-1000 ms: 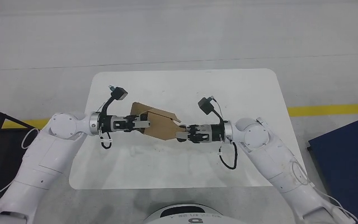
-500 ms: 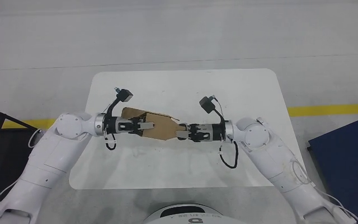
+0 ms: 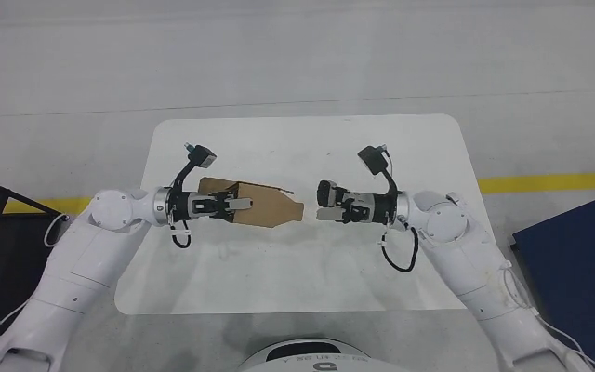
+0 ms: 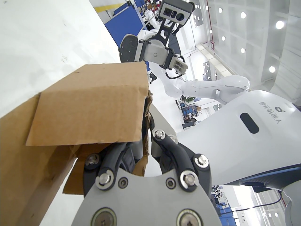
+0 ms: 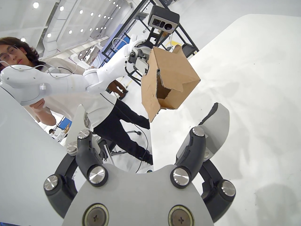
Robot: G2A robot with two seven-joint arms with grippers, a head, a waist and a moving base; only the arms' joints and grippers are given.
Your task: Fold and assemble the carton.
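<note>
A brown cardboard carton point(image 3: 270, 209) hangs above the middle of the white table point(image 3: 390, 149), partly folded, with its flaps loose at the end facing the right arm. My left gripper point(image 3: 244, 202) is shut on the carton's left end; in the left wrist view its fingers point(image 4: 162, 130) pinch a cardboard wall of the carton point(image 4: 89, 109). My right gripper point(image 3: 321, 199) stands open a short way to the right of the carton, not touching it. From the right wrist, the carton point(image 5: 169, 81) shows its open end beyond the spread gripper point(image 5: 150, 118).
The table's rounded edge runs close in front of both arms. On the floor to the right lie a yellow line point(image 3: 539, 181) and a dark blue object point(image 3: 558, 251).
My right gripper has let go of the carton's right end, opened and drawn back to the right. The left gripper has closed on the carton and taken hold of it.
</note>
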